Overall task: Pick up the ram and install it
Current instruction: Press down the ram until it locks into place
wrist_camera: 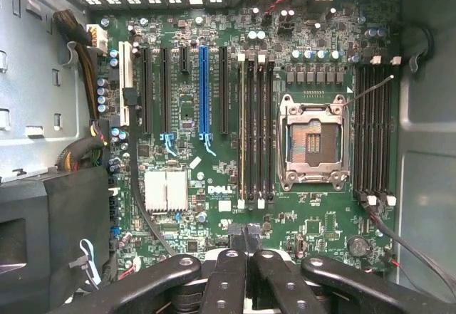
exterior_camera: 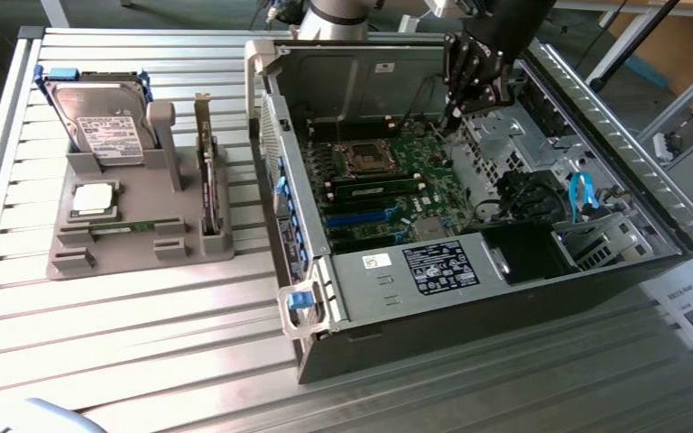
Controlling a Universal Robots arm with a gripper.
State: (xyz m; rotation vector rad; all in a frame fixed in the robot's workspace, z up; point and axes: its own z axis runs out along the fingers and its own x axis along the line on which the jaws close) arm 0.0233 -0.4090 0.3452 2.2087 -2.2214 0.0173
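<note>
The ram (exterior_camera: 122, 226), a thin green stick, lies flat in a front slot of the grey holder (exterior_camera: 82, 257) on the exterior view's left. My gripper (exterior_camera: 457, 110) hangs inside the open computer case (exterior_camera: 467, 271), over the back of the motherboard (exterior_camera: 407, 171), far from the holder. In the wrist view its black fingers (wrist_camera: 226, 275) meet at the gripper (wrist_camera: 246, 241), shut with nothing between them. Below lie the memory slots (wrist_camera: 256, 129) and the open processor socket (wrist_camera: 312, 142). One slot (wrist_camera: 242, 129) shows a pale strip along its length; I cannot tell what it is.
The holder also carries a hard drive (exterior_camera: 100, 122), a square silver processor chip (exterior_camera: 94, 200) and an upright dark expansion card (exterior_camera: 209, 176). Cables (exterior_camera: 581, 194), a drive cage and a black shroud (exterior_camera: 527, 248) crowd the case's right side. The slatted table (exterior_camera: 142, 343) surrounds everything.
</note>
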